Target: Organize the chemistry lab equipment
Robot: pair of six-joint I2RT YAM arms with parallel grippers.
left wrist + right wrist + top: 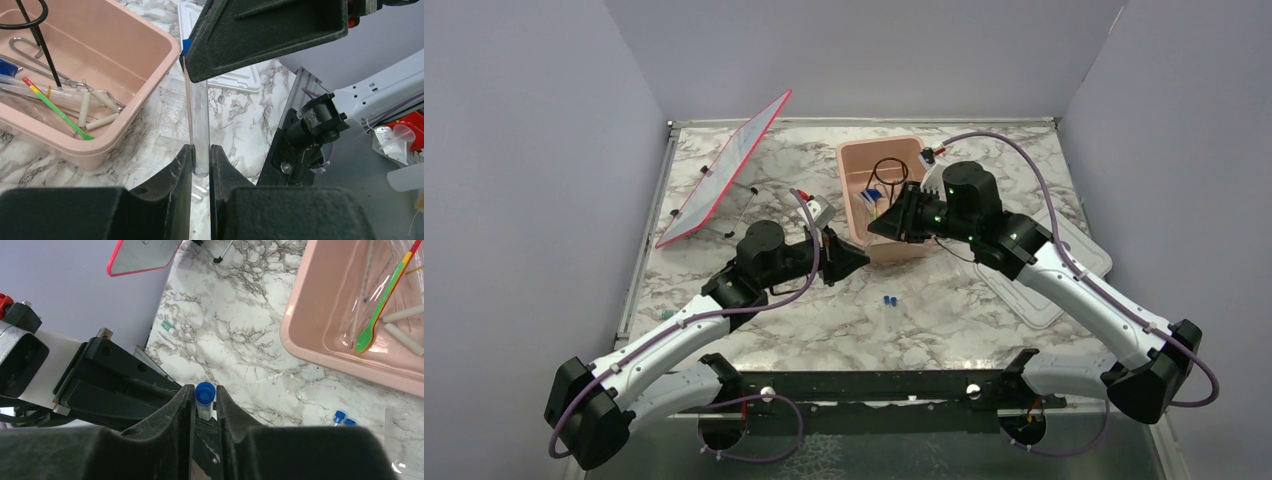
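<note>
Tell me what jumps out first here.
The left gripper and right gripper both pinch one clear blue-capped tube between them, beside the pink tub. Inside the tub are a green-yellow stick and a black wire stand. A red-edged panel leans at the far left.

The ring stand (887, 171) stands inside the tub (846, 192).

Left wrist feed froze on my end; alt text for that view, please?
The left gripper clamps the lower end of a clear tube while the right gripper grips its blue-capped top. At left, the pink tub holds a green-yellow stick and black ring stand.
</note>
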